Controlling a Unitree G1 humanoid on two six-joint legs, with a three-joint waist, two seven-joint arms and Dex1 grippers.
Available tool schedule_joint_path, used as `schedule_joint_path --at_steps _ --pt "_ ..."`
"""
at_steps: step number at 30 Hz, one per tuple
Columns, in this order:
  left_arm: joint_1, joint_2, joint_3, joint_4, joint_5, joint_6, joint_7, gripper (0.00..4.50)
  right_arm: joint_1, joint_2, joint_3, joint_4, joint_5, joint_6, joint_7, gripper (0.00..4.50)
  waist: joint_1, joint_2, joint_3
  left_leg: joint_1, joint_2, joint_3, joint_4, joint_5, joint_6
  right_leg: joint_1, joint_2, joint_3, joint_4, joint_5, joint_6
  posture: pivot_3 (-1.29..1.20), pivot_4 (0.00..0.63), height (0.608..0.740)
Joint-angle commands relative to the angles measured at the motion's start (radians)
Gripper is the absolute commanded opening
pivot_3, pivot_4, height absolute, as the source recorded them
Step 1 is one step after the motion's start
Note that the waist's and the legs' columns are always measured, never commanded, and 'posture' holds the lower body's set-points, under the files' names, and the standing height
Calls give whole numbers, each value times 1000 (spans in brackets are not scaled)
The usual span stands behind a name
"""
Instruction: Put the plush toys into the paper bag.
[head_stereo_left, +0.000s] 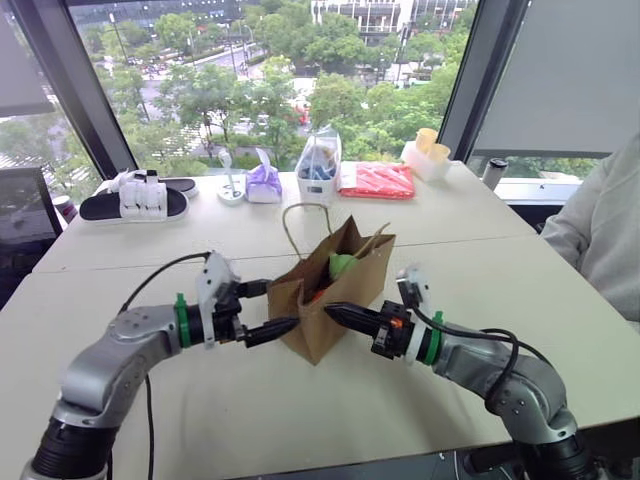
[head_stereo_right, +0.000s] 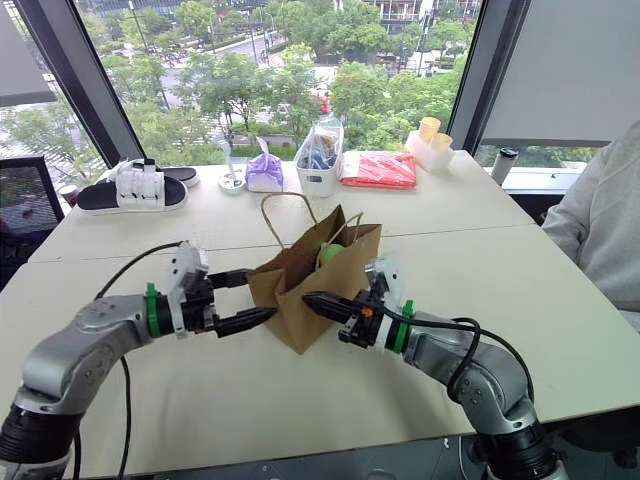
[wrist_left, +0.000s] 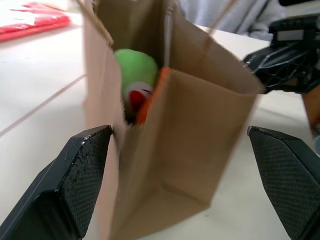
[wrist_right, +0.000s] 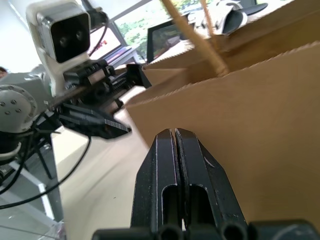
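Observation:
The brown paper bag stands upright in the middle of the table, its mouth open and its cord handles up. Both plush toys sit inside it: the green one on top, with the orange one wedged beside it against the bag's wall. My left gripper is open, one finger on each side of the bag's left end. My right gripper is shut with nothing between its fingers, and its tip rests at the bag's near side wall.
At the table's far side lie black-and-white slippers, a purple pouch, a clear plastic bag with blue contents, a red packet and a white tray with yellow cups. A person's sleeve shows at the right edge.

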Motion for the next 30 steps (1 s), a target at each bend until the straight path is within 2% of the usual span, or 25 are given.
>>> schedule_joint_path --at_steps 1,9,17,18,20,27,28,30 --pt "0 -23 -15 -59 -14 2 33 4500 -22 18 10 -28 4 1 7 29 0 0 0 0 0 0 0 0 0 0 0 0 0 0 0 0 150 740" --pt "-1 -65 -70 -52 45 -22 98 4500 -38 62 33 13 -54 -13 -17 29 0 0 0 0 0 0 0 0 0 0 0 0 0 0 0 0 150 740" --pt "-21 -92 -152 20 163 -103 119 4500 -46 78 22 37 -94 -25 -11 29 2 0 0 0 0 0 0 0 0 0 0 0 0 0 0 0 150 740" --pt "-22 -97 -160 23 174 -110 121 4092 -45 77 21 34 -95 -26 -9 0 2 0 0 0 0 0 0 0 0 0 0 0 0 0 0 0 150 740" --pt "-25 -109 -169 30 190 -123 128 3683 -44 77 10 26 -88 -24 -8 0 1 0 0 0 0 0 0 0 0 0 0 0 0 0 0 0 150 740" --pt "-39 -140 -169 43 209 -131 147 350 -22 58 -43 -41 11 27 11 0 2 0 0 0 0 0 0 0 0 0 0 0 0 0 0 0 150 740" --pt "-45 -140 -164 45 207 -132 148 53 -10 48 -57 -56 37 39 17 0 1 0 0 0 0 0 0 0 0 0 0 0 0 0 0 0 150 740" --pt "-57 -139 -148 50 203 -141 148 53 16 25 -88 -81 89 64 30 0 3 0 0 0 0 0 0 0 0 0 0 0 0 0 0 0 150 740"
